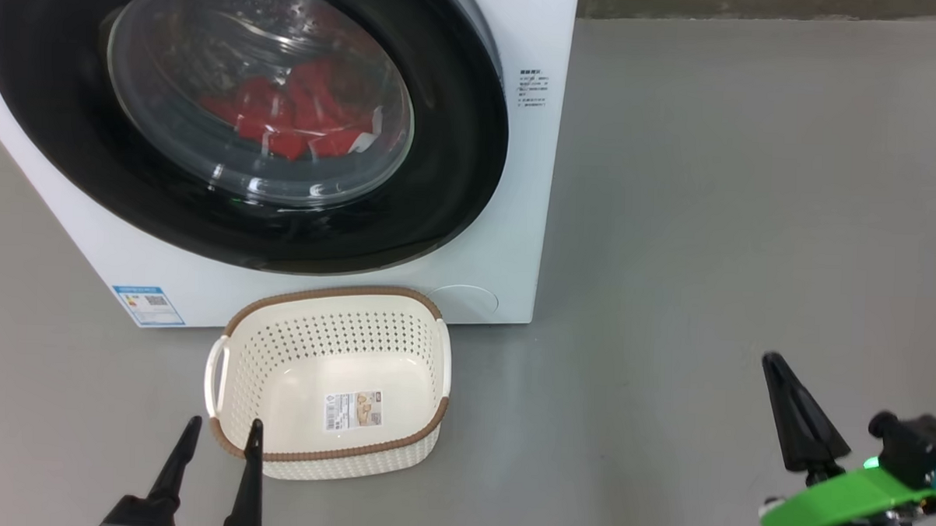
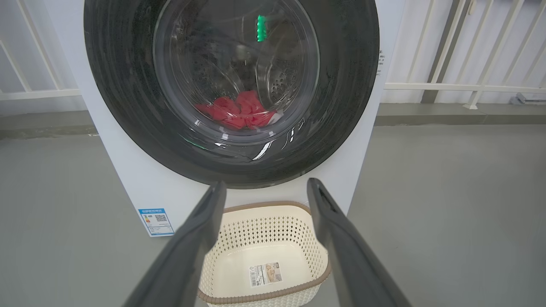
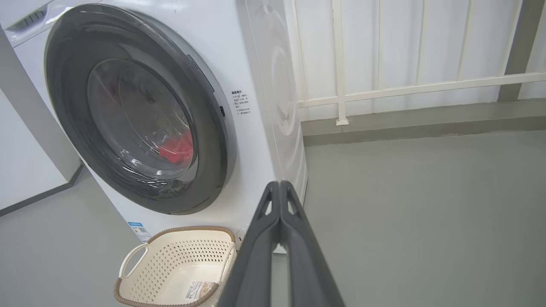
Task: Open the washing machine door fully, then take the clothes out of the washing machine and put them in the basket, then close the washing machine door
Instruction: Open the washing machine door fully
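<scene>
The white washing machine (image 1: 507, 249) stands on the floor with its round black-rimmed door (image 1: 456, 161) shut flat against the front. Red clothes (image 1: 294, 117) lie inside the drum behind the glass, and the same clothes (image 2: 239, 111) appear in the left wrist view. The cream basket (image 1: 329, 445) sits empty on the floor just in front of the machine. My left gripper (image 1: 221, 433) hovers open at the basket's near left corner. My right gripper (image 1: 772, 363) is shut on nothing, low at the right, well away from the machine (image 3: 256, 128).
Grey floor (image 1: 751, 187) stretches to the right of the machine. A white railing (image 3: 405, 87) runs along the wall behind. A blue label sticker (image 1: 147, 305) sits at the machine's lower left front, and a round white cap (image 1: 467, 300) at the lower right.
</scene>
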